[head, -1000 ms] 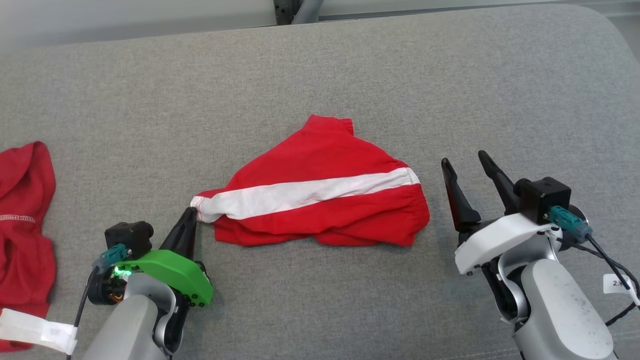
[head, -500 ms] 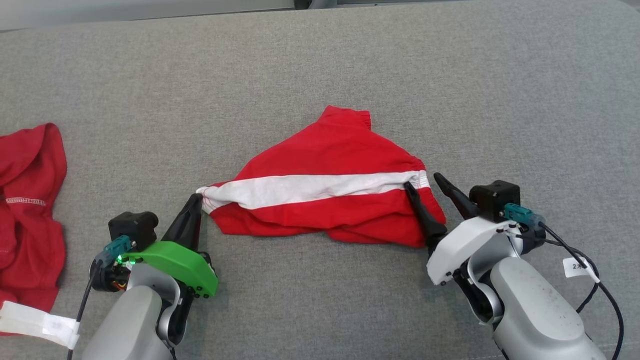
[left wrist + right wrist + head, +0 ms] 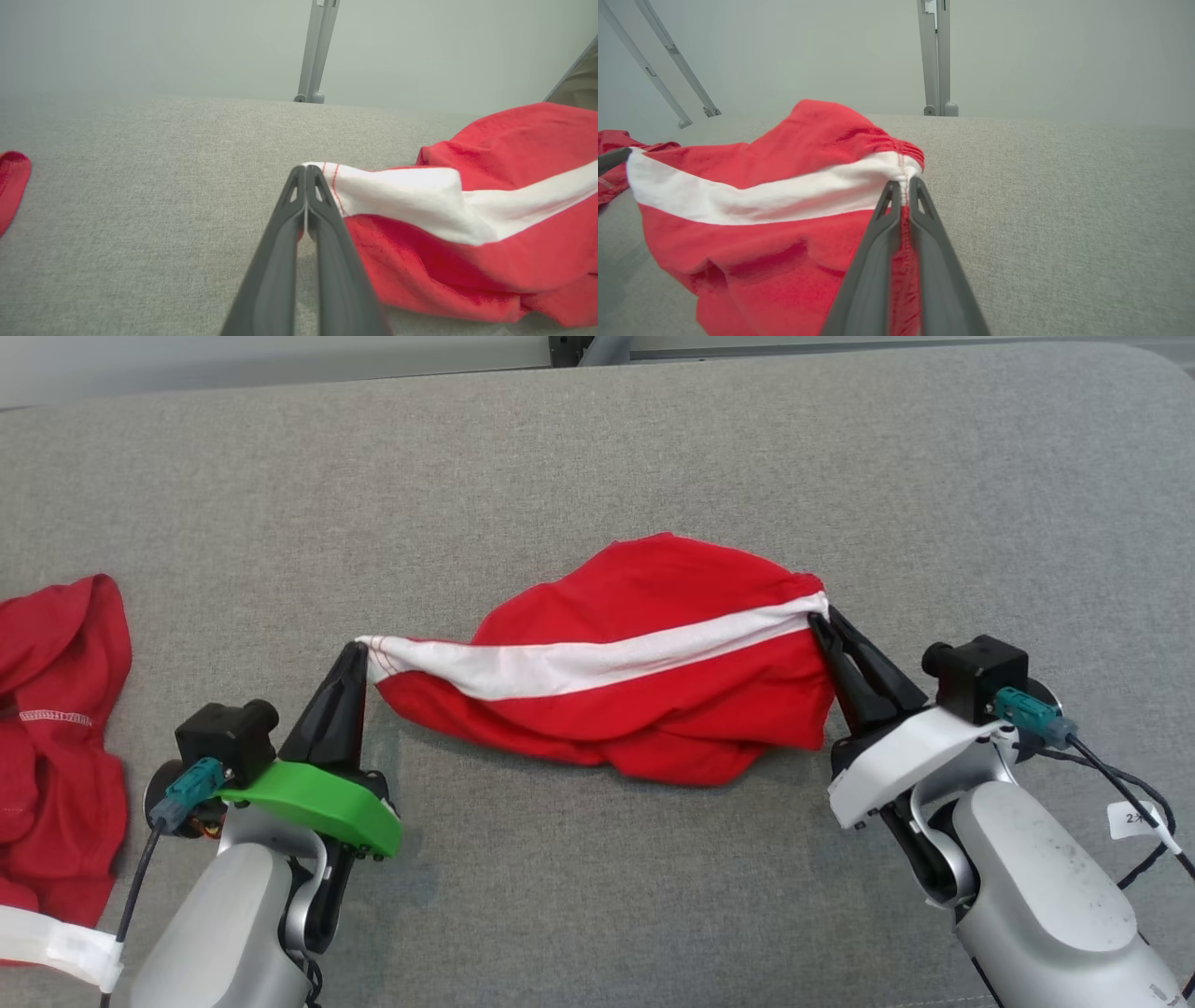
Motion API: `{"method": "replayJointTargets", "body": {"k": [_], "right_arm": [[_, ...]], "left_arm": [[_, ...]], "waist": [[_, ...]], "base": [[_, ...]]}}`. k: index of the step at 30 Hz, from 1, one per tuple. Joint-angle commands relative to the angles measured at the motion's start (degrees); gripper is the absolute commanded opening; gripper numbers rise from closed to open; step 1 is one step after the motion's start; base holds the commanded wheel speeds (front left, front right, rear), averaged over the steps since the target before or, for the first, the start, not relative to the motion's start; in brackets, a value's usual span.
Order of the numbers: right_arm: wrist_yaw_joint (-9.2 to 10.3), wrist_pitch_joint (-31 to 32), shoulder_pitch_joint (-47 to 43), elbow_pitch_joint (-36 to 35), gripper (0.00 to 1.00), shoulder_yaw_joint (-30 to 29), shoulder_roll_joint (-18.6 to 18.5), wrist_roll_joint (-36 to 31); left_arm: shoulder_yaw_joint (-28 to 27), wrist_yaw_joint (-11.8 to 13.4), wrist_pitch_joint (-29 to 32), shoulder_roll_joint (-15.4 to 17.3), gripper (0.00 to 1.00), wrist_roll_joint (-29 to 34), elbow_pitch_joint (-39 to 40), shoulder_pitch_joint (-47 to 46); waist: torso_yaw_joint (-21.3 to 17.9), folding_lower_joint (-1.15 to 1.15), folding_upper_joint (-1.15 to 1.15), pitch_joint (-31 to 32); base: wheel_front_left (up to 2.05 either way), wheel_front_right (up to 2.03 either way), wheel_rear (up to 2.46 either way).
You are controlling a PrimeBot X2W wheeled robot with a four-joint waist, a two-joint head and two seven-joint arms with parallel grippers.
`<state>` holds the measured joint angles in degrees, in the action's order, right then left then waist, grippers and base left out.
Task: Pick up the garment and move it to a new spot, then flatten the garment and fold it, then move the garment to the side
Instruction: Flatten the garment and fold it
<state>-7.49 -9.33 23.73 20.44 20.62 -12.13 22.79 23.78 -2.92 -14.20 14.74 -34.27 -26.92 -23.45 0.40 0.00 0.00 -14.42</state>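
raised since half a second ago, red cloth garment with white stripe (image 3: 644, 663) hangs between left gripper (image 3: 357, 649) and right gripper (image 3: 823, 614), both clenched on its ends above grey fabric surface (image 3: 597, 448).

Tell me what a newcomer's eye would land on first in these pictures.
A red garment with a white stripe stretches between the grippers at the head view's centre, over a grey cushion. The left gripper is shut on the stripe's left end, the right gripper on its right end. Another red cloth lies at the far left.
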Motion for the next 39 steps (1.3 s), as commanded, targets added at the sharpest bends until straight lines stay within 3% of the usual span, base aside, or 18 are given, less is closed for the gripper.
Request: {"method": "replayJointTargets", "body": {"k": [1,14,24,33,39], "right_arm": [[0.01,-0.48,-0.03,-1.27,0.0,-0.71,-0.43,-0.78],[0.0,3.55,0.21,-18.93,0.0,-6.35,-0.43,-4.69],[0.0,8.74,3.74,-33.0,0.0,-10.84,-1.21,-6.87],[0.0,12.94,2.56,-37.6,0.0,-13.21,-0.11,-6.18],[0.0,13.66,3.36,-36.41,0.0,-13.68,0.34,-5.25]], "left_arm": [[-0.54,0.73,-0.45,0.74,0.0,1.2,2.01,0.51],[-3.6,6.58,-0.07,5.33,0.0,7.19,29.09,-0.94],[-6.02,9.85,4.24,9.25,0.0,11.4,44.12,-6.76],[-5.82,11.58,7.05,9.52,0.0,12.21,49.15,-7.99],[-5.25,10.79,7.02,8.82,0.0,11.0,47.74,-8.86]], "waist": [[-0.24,0.0,0.0,0.49],[-1.69,0.0,0.0,4.46],[-3.18,0.0,0.0,6.99],[-3.82,0.0,0.0,7.49],[-3.86,0.0,0.0,6.24]], "base": [[0.0,0.0,0.0],[0.0,0.0,0.0],[0.0,0.0,0.0],[0.0,0.0,0.0],[0.0,0.0,0.0]]}}
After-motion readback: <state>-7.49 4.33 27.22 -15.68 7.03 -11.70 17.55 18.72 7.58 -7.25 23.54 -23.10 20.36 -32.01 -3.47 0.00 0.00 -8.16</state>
